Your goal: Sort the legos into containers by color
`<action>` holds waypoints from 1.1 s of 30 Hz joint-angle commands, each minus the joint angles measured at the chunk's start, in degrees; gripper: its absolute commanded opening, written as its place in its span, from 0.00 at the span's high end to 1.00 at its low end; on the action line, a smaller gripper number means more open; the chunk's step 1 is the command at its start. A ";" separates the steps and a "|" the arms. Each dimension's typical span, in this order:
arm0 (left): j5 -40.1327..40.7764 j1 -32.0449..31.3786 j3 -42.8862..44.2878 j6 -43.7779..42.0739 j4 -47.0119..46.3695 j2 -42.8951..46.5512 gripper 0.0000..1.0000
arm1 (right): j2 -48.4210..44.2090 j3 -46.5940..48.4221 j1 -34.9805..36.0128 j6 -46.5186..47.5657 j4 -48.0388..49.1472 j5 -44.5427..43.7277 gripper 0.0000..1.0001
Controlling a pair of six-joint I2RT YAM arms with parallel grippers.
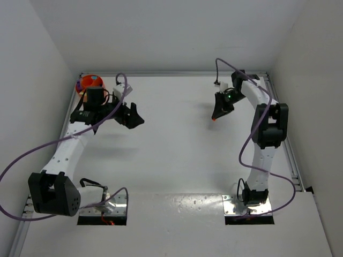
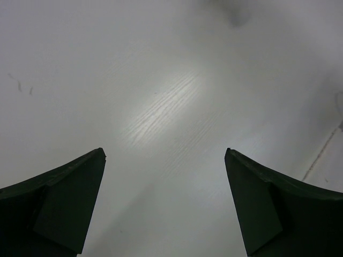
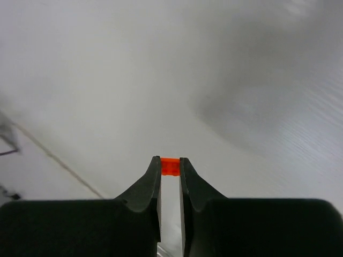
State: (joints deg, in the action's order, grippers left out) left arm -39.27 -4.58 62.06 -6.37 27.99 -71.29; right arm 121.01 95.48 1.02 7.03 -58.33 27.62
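Note:
My right gripper is shut on a small orange lego pinched between its fingertips, held above the white table. In the top view it hangs at the back right, the orange lego showing at its tip. My left gripper is open and empty over bare table; in the top view it sits at the back left. The small round orange bowl stands in the far left corner behind my left arm, partly hidden, with a purple piece at its left rim. No other legos show loose on the table.
White walls enclose the table on the left, back and right. A metal rail runs along the right edge. Purple cables loop from both arms over the table.

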 commanded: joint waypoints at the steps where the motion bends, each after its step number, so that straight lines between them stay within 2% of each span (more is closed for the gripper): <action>1: -9.41 -0.43 -2.91 1.18 -6.97 3.69 0.00 | 2.12 6.64 0.57 -6.30 -4.43 20.17 0.96; 3: -13.46 -0.96 -3.44 2.14 -9.70 3.70 0.00 | 3.44 7.70 0.57 -9.38 -3.47 27.62 0.96; 4: -13.99 -2.52 -4.14 4.07 -10.66 3.70 0.00 | 2.83 7.70 1.17 -12.45 -0.33 28.62 0.96; 8: -14.00 -5.43 -6.07 12.15 -17.69 2.56 0.07 | 0.46 -0.11 2.41 -20.54 8.03 36.80 0.98; 9: -14.00 -5.96 -6.60 14.70 -21.71 1.34 0.11 | -1.20 -1.69 2.93 -22.82 10.31 37.42 0.98; 10: -13.13 -7.19 -7.65 17.42 -23.75 1.33 0.20 | -2.26 -5.27 2.94 -25.72 16.34 38.03 0.98; 11: -12.42 -7.89 -8.18 22.49 -25.60 0.37 0.24 | -3.23 -7.05 2.94 -32.88 19.97 38.04 0.98; 13: -8.21 -10.69 -9.06 26.30 -29.56 -0.26 0.36 | -5.60 -11.27 2.94 -40.13 28.65 36.73 0.99; 14: -6.28 -11.84 -9.06 28.76 -30.09 -0.87 0.38 | -5.61 -12.07 2.94 -46.17 30.36 34.37 0.99; 17: 1.98 -16.49 -5.73 30.18 -28.08 -4.10 0.45 | -5.61 -10.32 4.86 -46.85 26.71 28.84 1.00; 19: 6.56 -18.36 -4.06 30.19 -26.14 -6.22 0.45 | -6.31 -11.71 5.58 -48.32 27.56 26.44 1.00; 21: 7.19 -19.93 -2.48 31.76 -25.35 -9.74 0.45 | -7.01 -13.39 6.10 -53.51 30.46 25.04 1.00; 24: 5.25 -22.48 -0.20 33.35 -26.05 -13.51 0.45 | -7.54 -12.25 6.63 -54.05 28.62 19.86 1.00; 28: 7.44 -24.95 3.85 33.35 -26.05 -17.29 0.45 | -7.54 -11.02 7.77 -55.54 27.22 16.86 1.00; 30: 8.32 -24.95 6.05 35.01 -25.53 -19.06 0.50 | -7.54 -11.89 7.77 -56.85 27.21 16.86 1.00; 33: 8.86 -24.95 7.45 36.42 -25.53 -22.13 0.51 | -8.07 -14.44 8.30 -60.18 30.36 20.01 1.00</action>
State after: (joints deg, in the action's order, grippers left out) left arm -32.05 -29.36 66.59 27.22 3.73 -91.68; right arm 115.74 82.21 8.82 -48.25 -30.74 46.87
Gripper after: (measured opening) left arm 0.492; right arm 0.122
